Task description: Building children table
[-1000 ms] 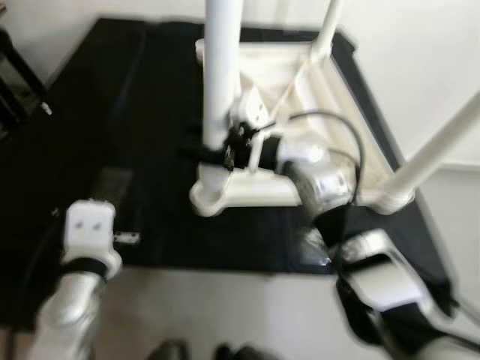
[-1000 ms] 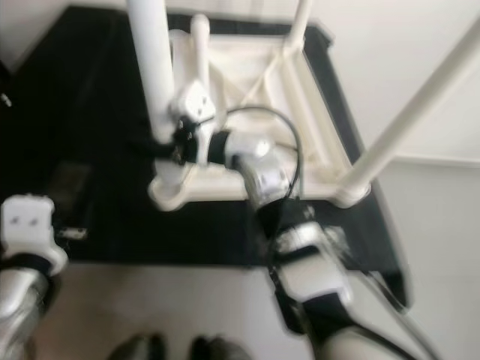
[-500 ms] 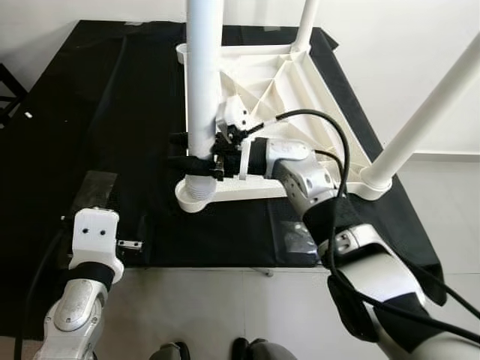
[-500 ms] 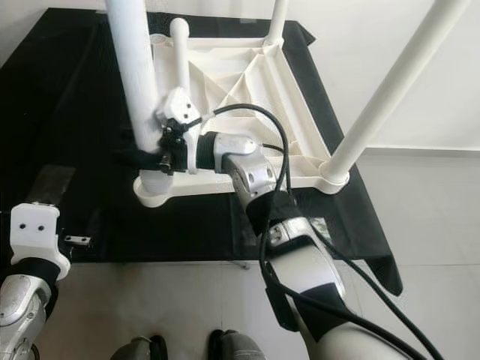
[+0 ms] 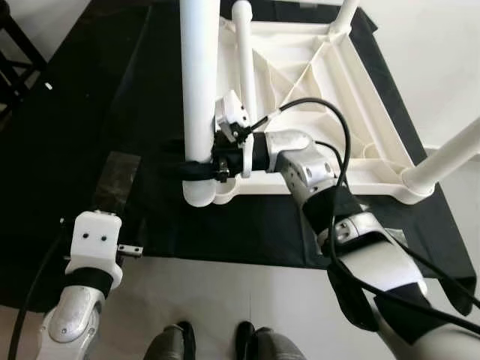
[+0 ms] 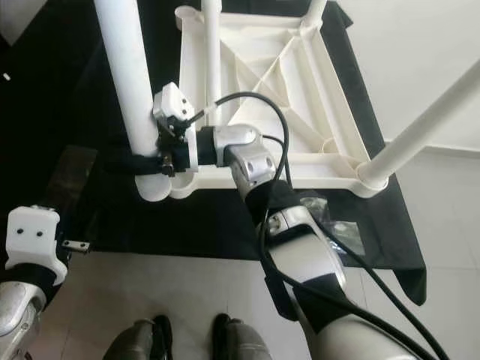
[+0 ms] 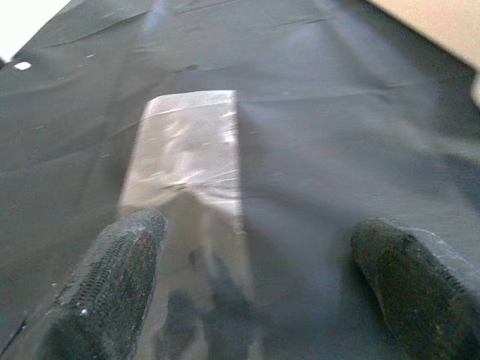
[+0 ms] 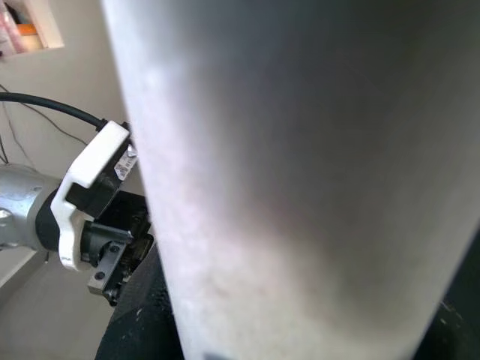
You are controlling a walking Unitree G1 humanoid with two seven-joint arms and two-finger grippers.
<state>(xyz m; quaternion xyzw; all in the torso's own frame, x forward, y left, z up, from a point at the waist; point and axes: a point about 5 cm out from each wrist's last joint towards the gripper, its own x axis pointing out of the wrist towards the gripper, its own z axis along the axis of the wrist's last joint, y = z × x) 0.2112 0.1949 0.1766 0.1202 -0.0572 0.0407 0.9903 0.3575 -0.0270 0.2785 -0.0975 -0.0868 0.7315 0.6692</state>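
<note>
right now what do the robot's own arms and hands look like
Both arms are silver metal with black bands. The left hand has two long black textured fingers behind a white boxy wrist block. The right hand carries a white camera block, and black cables loop along its arm; its lower arm has white and black covers.

A white table leg (image 8: pixel 300 172) stands very close to the camera. Beside it appear the right arm's white wrist housing (image 8: pixel 94 187), silver forearm (image 8: pixel 19 210) and black cable (image 8: pixel 52 109).
</note>
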